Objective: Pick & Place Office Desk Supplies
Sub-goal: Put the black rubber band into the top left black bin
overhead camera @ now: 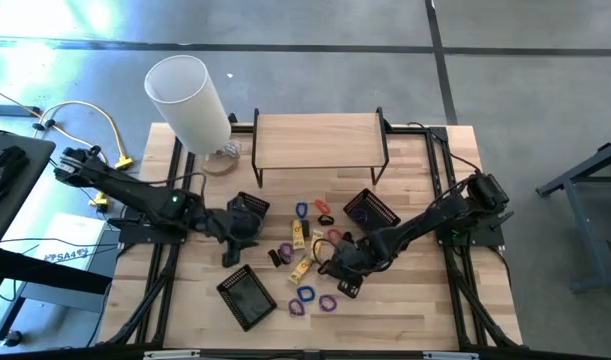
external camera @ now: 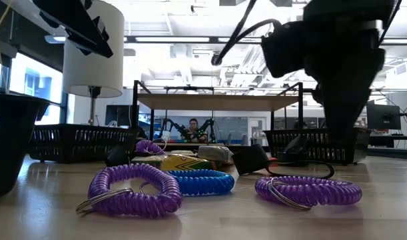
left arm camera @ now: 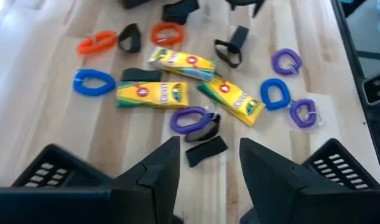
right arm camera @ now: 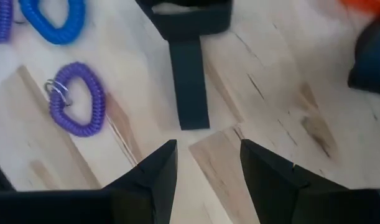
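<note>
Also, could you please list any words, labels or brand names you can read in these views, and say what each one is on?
"SA": the readable part of dark lettering on the white box left of the table, seen from above; the rest is too blurred.
Yellow packets: red and green logo, lettering too blurred to read.
Nothing else is legible.

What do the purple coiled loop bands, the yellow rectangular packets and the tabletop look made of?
Purple coiled loop bands: likely glossy flexible plastic, spiralled like phone cord, with a metal split ring.
Yellow rectangular packets: apparently printed cardboard, flat-sided with creased edges.
Tabletop: pale wood, grain and plank seams visible.
</note>
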Motion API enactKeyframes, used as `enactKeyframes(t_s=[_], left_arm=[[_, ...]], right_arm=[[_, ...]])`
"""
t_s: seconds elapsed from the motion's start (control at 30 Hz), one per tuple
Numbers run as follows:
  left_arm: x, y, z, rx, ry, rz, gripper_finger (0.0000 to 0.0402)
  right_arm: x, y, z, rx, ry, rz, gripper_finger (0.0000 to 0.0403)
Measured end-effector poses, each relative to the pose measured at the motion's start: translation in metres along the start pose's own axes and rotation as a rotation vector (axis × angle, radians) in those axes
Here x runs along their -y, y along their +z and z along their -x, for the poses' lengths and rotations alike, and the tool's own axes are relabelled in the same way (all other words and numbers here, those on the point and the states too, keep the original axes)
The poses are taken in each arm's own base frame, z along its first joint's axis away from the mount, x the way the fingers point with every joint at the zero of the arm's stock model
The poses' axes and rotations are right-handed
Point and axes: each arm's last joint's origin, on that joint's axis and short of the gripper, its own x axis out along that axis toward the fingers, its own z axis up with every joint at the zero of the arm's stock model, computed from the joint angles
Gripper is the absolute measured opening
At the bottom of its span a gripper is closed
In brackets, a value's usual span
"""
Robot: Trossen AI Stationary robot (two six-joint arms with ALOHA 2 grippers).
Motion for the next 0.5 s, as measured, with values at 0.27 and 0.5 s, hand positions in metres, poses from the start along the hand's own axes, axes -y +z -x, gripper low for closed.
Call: enactKeyframes(t_s=[0.27, 0.5], left_arm=[[0.025, -0.007, -0.026, 0.004, 0.011, -0.045, 0.0161], [0.04, -0.011, -0.057, 0.02, 0.005, -0.044, 0.0161]], right_arm=[[-0.013, -0.021, -0.001, 0.135, -0.082, -0.003, 0.0166], [-0.019, -0.033, 0.001, 0.361, -0.203, 0.048, 0.0167]])
